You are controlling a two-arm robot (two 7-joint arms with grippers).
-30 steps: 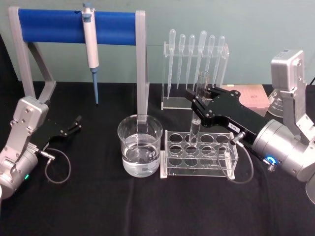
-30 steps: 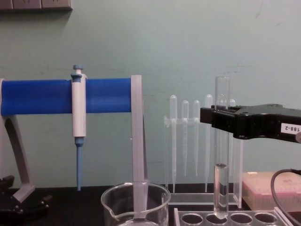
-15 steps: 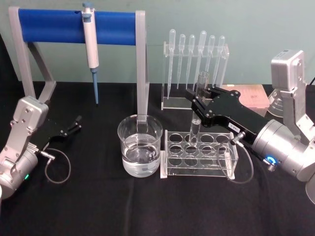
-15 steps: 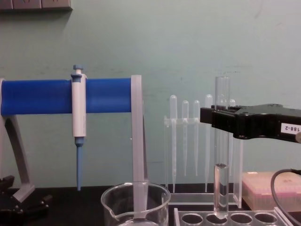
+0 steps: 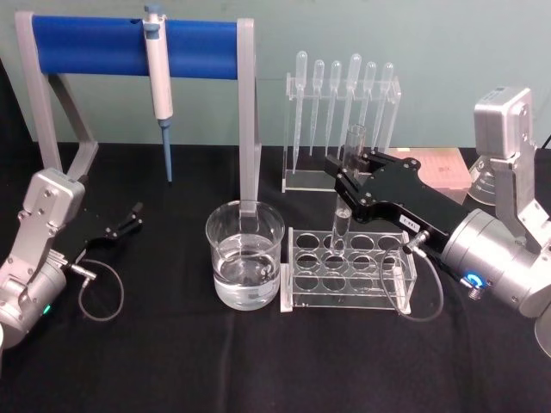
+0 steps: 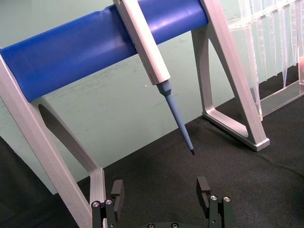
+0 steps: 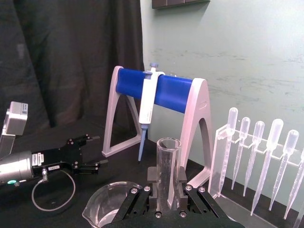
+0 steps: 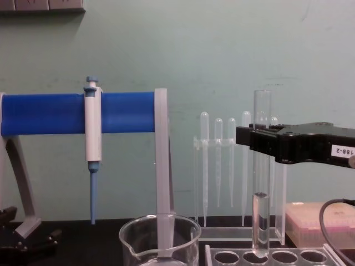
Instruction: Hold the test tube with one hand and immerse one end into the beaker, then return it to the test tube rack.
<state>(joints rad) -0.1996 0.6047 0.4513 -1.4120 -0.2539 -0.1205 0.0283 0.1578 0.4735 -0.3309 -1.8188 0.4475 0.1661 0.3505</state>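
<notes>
The test tube (image 5: 343, 220) stands upright with my right gripper (image 5: 345, 184) shut on its upper part. Its rounded lower end sits in a back hole of the clear rack (image 5: 349, 268). From the chest, the test tube (image 8: 262, 111) rises above the black right gripper (image 8: 258, 142), and liquid fills its lower part. The right wrist view looks down on the test tube's open rim (image 7: 168, 156) between the closed fingers. The beaker (image 5: 244, 258), holding water, stands just left of the rack, also beaker (image 8: 160, 238). My left gripper (image 5: 133, 215) rests open at the far left, left gripper (image 6: 159, 190).
A grey stand with a blue bar (image 5: 103, 43) holds a white-and-blue pipette (image 5: 157, 77) behind the beaker. Its right leg (image 5: 250, 129) rises just behind the beaker. Plastic pipettes (image 5: 344, 86) hang in a clear holder behind the rack. A pink box (image 8: 319, 221) sits at the back right.
</notes>
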